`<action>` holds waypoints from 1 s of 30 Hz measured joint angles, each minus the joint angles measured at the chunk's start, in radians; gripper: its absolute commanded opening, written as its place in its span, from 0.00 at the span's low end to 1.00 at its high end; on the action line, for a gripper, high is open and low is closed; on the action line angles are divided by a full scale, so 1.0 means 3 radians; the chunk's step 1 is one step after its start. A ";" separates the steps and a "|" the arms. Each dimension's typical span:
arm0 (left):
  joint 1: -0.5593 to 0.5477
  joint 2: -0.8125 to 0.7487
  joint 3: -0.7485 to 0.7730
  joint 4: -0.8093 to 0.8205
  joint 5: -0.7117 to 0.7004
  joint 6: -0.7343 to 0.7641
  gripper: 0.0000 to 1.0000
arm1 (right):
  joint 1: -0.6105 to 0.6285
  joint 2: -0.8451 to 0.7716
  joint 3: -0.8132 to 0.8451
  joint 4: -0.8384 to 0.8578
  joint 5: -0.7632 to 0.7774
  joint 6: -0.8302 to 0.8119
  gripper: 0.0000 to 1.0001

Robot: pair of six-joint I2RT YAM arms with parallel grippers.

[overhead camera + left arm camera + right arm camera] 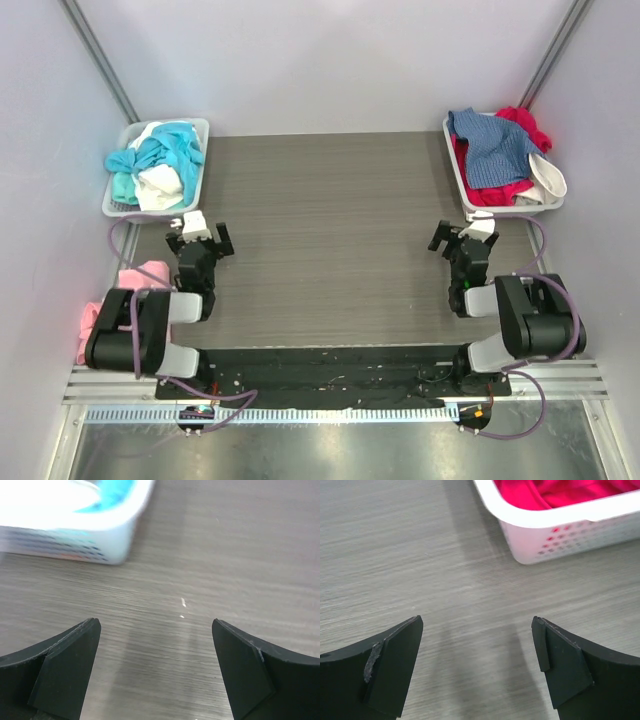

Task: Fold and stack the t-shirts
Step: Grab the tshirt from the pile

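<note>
No t-shirt lies on the open worktop [330, 230], so by my judgement the folding has not begun. The t-shirts wait in three places. A turquoise heap [165, 150] with white and mint cloth fills the left tray [198, 125]. A denim-blue heap [495, 150] over red cloth fills the right tray [457, 175]. A pink shirt [143, 275] lies at the far left, just beside the left arm; I cannot tell if it rests fully on the worktop. The left gripper [200, 240] and the right gripper [463, 240] both hang low over bare wood, with the fingers spread wide and holding nothing.

The main risk, I think, is in the pick. The shirts in each tray are tangled, so one grasp may lift two together, or drag the light tray along with the cloth. The pink shirt is close to the left arm and could be pushed further aside.

The middle of the worktop gives good room for spreading a shirt. The side walls stand near both trays, so the arms have little room there.
</note>
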 measured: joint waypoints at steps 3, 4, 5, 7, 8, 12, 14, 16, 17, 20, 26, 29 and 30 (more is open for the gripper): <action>-0.0108 -0.0449 -0.0092 -0.0090 -0.0340 -0.0010 1.00 | 0.0038 -0.0322 0.0159 -0.0524 0.0220 0.0015 0.99; -0.0156 -0.0584 -0.0092 -0.0122 -0.0450 -0.0017 1.00 | 0.0058 -0.0426 0.0244 -0.0674 0.0320 0.0052 1.00; -0.0226 -0.0773 -0.0067 -0.0249 -0.0587 -0.0060 1.00 | 0.0086 -0.0535 0.0352 -0.0833 0.0439 0.0108 1.00; -0.0314 -0.1150 0.0067 -0.0591 -0.0744 -0.0167 1.00 | 0.0142 -0.0739 0.0542 -0.1124 0.0624 0.0237 1.00; -0.0336 -0.1293 0.0178 -0.0793 -0.0796 -0.0229 1.00 | 0.0173 -0.0849 0.0647 -0.1283 0.0713 0.0318 1.00; -0.0346 -0.1506 0.0938 -0.1532 -0.0893 -0.0451 1.00 | 0.0374 -0.1184 0.1132 -0.2041 0.1092 0.0731 1.00; -0.0346 -0.1465 0.1382 -0.1858 -0.0905 -0.0501 1.00 | 0.0487 -0.1216 0.1492 -0.2584 0.1183 0.0983 1.00; -0.0345 -0.1334 0.1802 -0.2096 -0.0908 -0.0497 1.00 | 0.0596 -0.1199 0.1826 -0.3066 0.1169 0.1186 1.00; -0.0332 -0.1232 0.2046 -0.2303 -0.0904 -0.0498 1.00 | 0.0661 -0.1189 0.1962 -0.3262 0.1157 0.1264 1.00; -0.0249 -0.0907 0.2642 -0.2679 -0.0781 -0.0500 1.00 | 0.0875 -0.1200 0.2140 -0.3667 0.1092 0.1390 1.00; 0.0114 -0.0313 0.3388 -0.3227 -0.0407 -0.0524 0.78 | 0.1029 -0.1219 0.2248 -0.4526 0.0605 0.1575 1.00; 0.0284 0.0004 0.3581 -0.3360 -0.0291 -0.0528 0.88 | 0.1066 -0.1298 0.2276 -0.4771 0.0367 0.1647 0.99; 0.0332 0.0122 0.3633 -0.3389 -0.0262 -0.0528 0.91 | 0.1081 -0.1345 0.2275 -0.4845 0.0289 0.1658 0.99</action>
